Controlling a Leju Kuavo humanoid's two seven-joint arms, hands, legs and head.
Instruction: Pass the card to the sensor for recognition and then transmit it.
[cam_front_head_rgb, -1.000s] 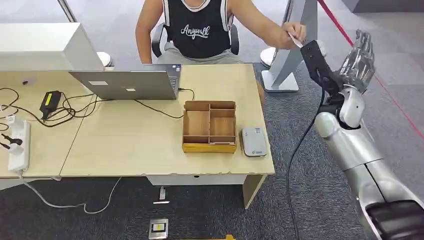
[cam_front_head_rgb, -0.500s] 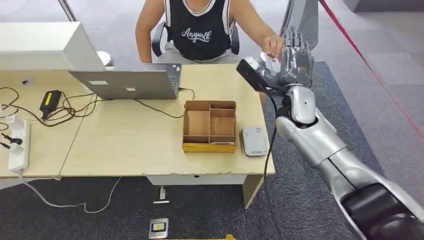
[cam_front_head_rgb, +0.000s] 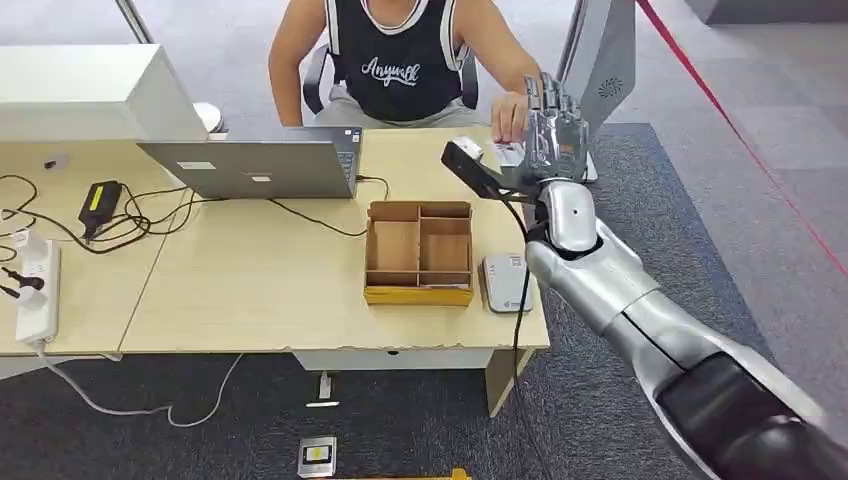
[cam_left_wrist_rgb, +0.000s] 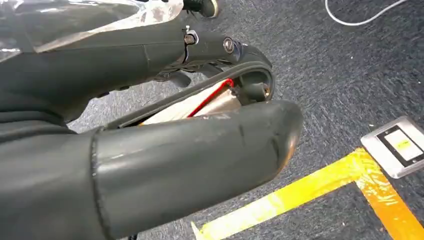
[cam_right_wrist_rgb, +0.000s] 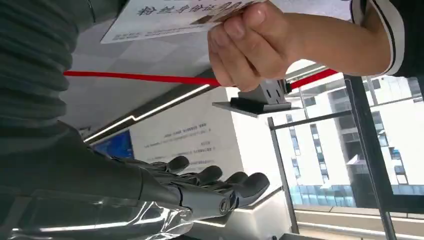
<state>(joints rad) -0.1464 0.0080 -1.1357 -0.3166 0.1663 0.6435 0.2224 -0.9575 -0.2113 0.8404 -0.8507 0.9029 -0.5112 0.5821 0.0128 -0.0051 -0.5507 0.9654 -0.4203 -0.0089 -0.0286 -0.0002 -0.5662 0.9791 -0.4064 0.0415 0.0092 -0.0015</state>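
- Since a second ago my right arm has swung in from out over the carpet to above the desk's (cam_front_head_rgb: 300, 290) far right corner, and the person's hand (cam_front_head_rgb: 512, 113) came down with it
- Right hand (cam_front_head_rgb: 556, 130) is up, fingers straight and apart, holding nothing; in the right wrist view the fingers (cam_right_wrist_rgb: 220, 182) lie flat and spread
- Card (cam_right_wrist_rgb: 170, 14) is pinched in the person's fingers, just beside my palm, not yet in my grip
- Left hand (cam_left_wrist_rgb: 150, 165) hangs over the floor; it is open
- To do this well I'd hold still, let the card reach the palm, then close thumb and fingers on its edge before heading to the sensor (cam_front_head_rgb: 506, 282) beside the box (cam_front_head_rgb: 418, 250)
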